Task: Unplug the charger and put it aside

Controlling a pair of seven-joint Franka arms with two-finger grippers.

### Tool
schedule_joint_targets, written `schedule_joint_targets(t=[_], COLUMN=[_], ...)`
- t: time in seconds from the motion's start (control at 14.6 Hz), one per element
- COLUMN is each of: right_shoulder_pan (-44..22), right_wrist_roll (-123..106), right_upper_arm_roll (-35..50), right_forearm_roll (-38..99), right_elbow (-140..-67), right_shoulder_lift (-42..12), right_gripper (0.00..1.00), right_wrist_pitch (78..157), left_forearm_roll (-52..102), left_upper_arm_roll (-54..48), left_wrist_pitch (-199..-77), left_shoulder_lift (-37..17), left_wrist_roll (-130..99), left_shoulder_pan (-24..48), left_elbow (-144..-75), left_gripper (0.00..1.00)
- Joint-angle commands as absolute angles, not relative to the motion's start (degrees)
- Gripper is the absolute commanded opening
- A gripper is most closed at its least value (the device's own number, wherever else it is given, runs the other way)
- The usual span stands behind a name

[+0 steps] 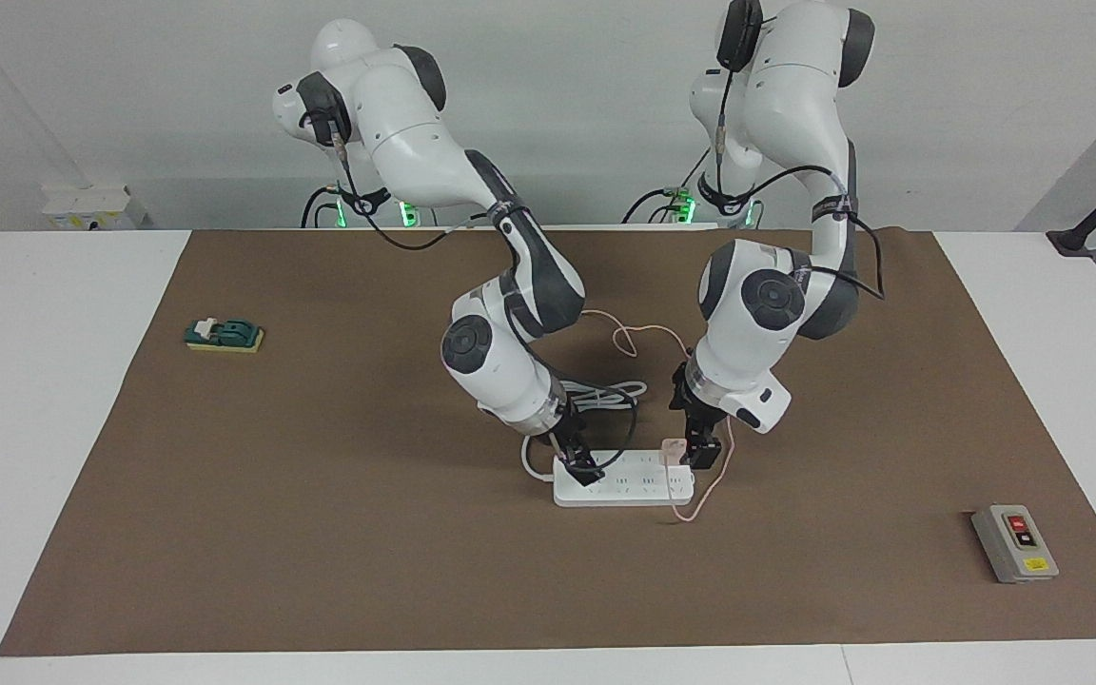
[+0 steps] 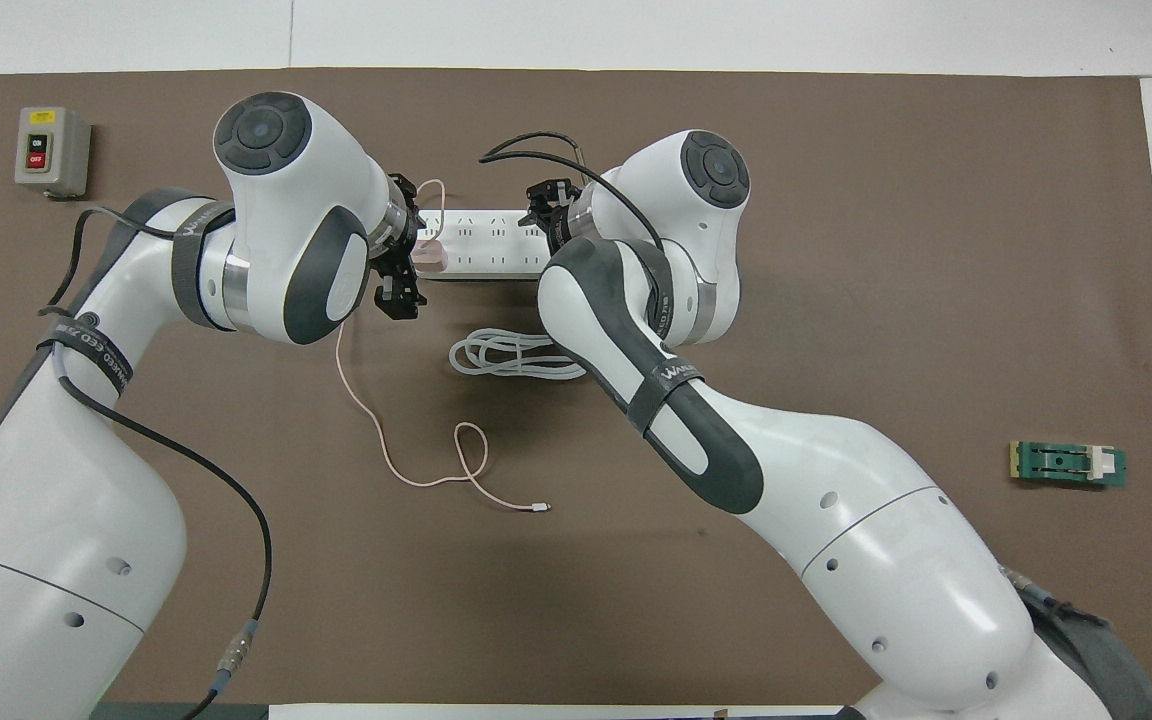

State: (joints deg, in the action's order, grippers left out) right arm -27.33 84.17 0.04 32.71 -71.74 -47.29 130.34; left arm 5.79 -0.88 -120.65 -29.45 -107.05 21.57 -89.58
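The pale pink charger (image 1: 673,446) is plugged into the white power strip (image 1: 626,491) at the strip's end toward the left arm. It also shows in the overhead view (image 2: 428,258), on the strip (image 2: 484,242). Its thin pink cable (image 2: 357,392) trails over the mat toward the robots. My left gripper (image 1: 701,454) is open and low right beside the charger, and in the overhead view (image 2: 409,260) its fingers stand on either side of the charger. My right gripper (image 1: 586,470) is open and rests on the strip's other end; it also shows in the overhead view (image 2: 547,216).
The strip's thick white cord (image 2: 508,355) lies coiled just nearer to the robots than the strip. A grey box with red and black buttons (image 1: 1014,543) sits at the left arm's end. A green block (image 1: 224,334) sits at the right arm's end.
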Motion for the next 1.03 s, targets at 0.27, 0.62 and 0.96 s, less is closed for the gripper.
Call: schedule_joint_targets(t=[0.27,0.62,0.96], right_shoulder_pan=[-25.3,-25.2,-25.2], right_wrist_roll=[94.0,93.8,91.1], right_upper_arm_roll=[0.4,0.3,0.3], right_forearm_roll=[35.4,37.5,37.3], right_elbow=[-62.4,-62.8,-63.3], right_shoulder_lift=[-53.7,-54.3,-54.5], right_gripper=[1.0,1.0,1.0], right_wrist_pitch=[128.7,127.7,127.0], left_forearm_roll=[4.9,2.8,1.8], left_upper_arm_roll=[0.1,0.1,0.1], left_wrist_pitch=[-126.2,-127.6,-127.5], left_shoulder_lift=[-30.7,-30.5,-30.3], left_wrist_roll=[-110.3,-110.6,-110.6], left_shoulder_pan=[23.3,23.7,23.9], left_elbow=[-89.6,-91.1,-91.6], left_gripper=[0.95,0.3,0.0])
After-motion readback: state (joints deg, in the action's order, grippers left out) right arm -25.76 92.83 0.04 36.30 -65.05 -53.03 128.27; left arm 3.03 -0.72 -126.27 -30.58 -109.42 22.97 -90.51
